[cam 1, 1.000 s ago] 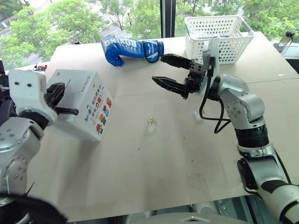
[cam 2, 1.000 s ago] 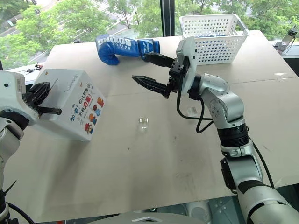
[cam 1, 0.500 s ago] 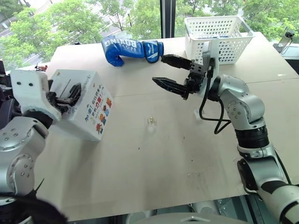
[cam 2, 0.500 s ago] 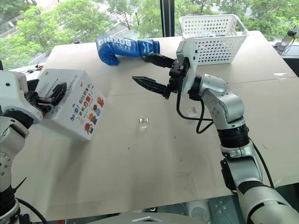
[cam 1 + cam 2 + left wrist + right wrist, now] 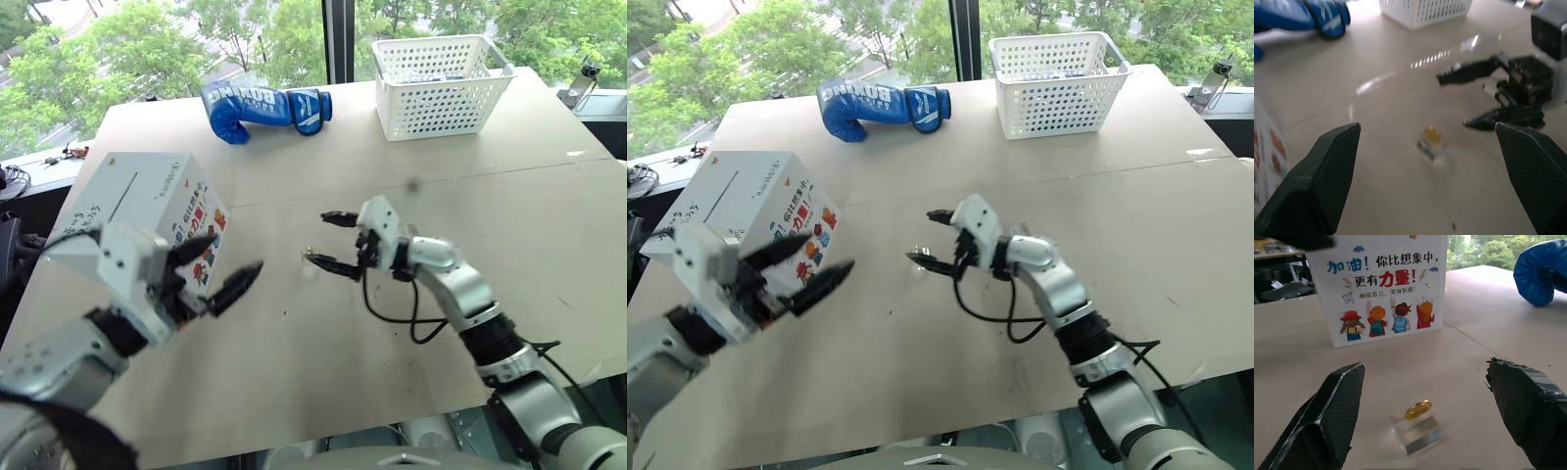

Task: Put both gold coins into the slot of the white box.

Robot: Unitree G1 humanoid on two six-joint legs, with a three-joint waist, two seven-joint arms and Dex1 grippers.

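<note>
One gold coin (image 5: 1418, 409) stands on a small clear holder (image 5: 1418, 434) near the middle of the table (image 5: 392, 372). My right gripper (image 5: 328, 240) hangs low just right of it, open, one finger on each side of the coin's line and not touching it. The white box (image 5: 147, 196) stands at the left with its slot (image 5: 122, 191) on the top face and its colourful printed side (image 5: 1383, 289) facing the coin. My left gripper (image 5: 217, 266) is open and empty, in front of the box and pointing toward the coin (image 5: 1431, 133).
A blue boxing glove (image 5: 260, 105) lies at the back of the table. A white perforated basket (image 5: 441, 83) stands at the back right. A seam (image 5: 549, 166) crosses the table behind the right arm.
My left gripper opened, left the box and swung down and right toward the coin. My right gripper dropped from mid-air to table level beside the coin. The camera also shifted.
</note>
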